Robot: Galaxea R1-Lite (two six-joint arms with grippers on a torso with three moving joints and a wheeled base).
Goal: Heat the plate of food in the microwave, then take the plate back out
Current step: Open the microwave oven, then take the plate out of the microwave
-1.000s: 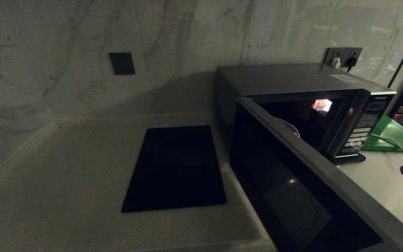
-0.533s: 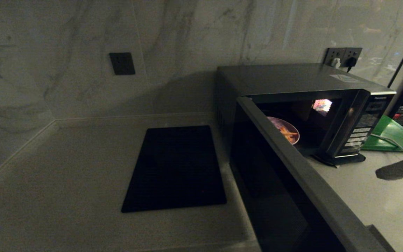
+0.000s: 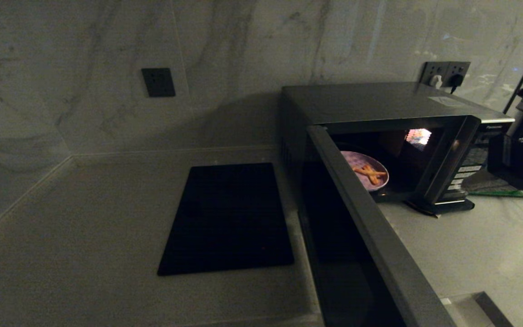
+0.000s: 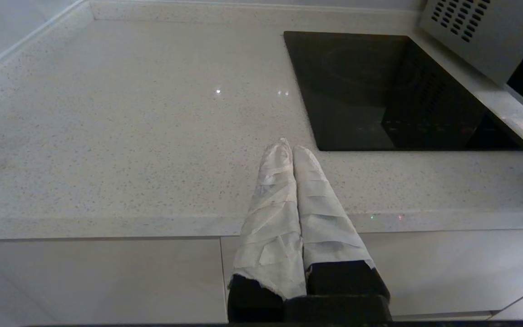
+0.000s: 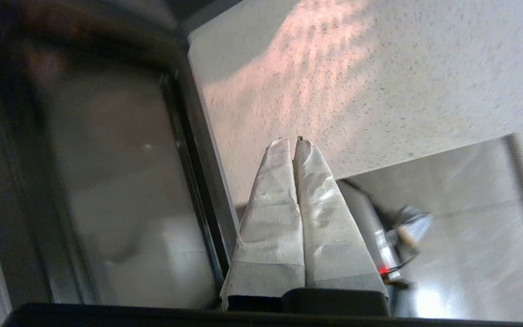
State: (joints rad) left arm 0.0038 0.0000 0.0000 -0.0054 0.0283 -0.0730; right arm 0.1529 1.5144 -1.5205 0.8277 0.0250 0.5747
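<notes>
**Microwave door wide open, plate half hidden inside**

The right end effector (image 5: 294,141) has its white-wrapped fingers pressed together with nothing between them; it hovers over the speckled desk (image 5: 379,81) just beside the edge of the open microwave door (image 5: 107,181), whose glass is blurred in the wrist view. The head view shows this end effector at the right. The left end effector (image 4: 288,147) is likewise closed and empty, parked over the desk's front edge near the black cooktop (image 4: 388,91).

In the head view the microwave (image 3: 379,102) stands with its door swung towards the camera, the door's lower part cut off by the frame. The plate of food (image 3: 367,171) sits inside the cavity, its left part hidden behind the door. At the right, a green board (image 3: 497,193) is largely hidden by the right end effector.
</notes>
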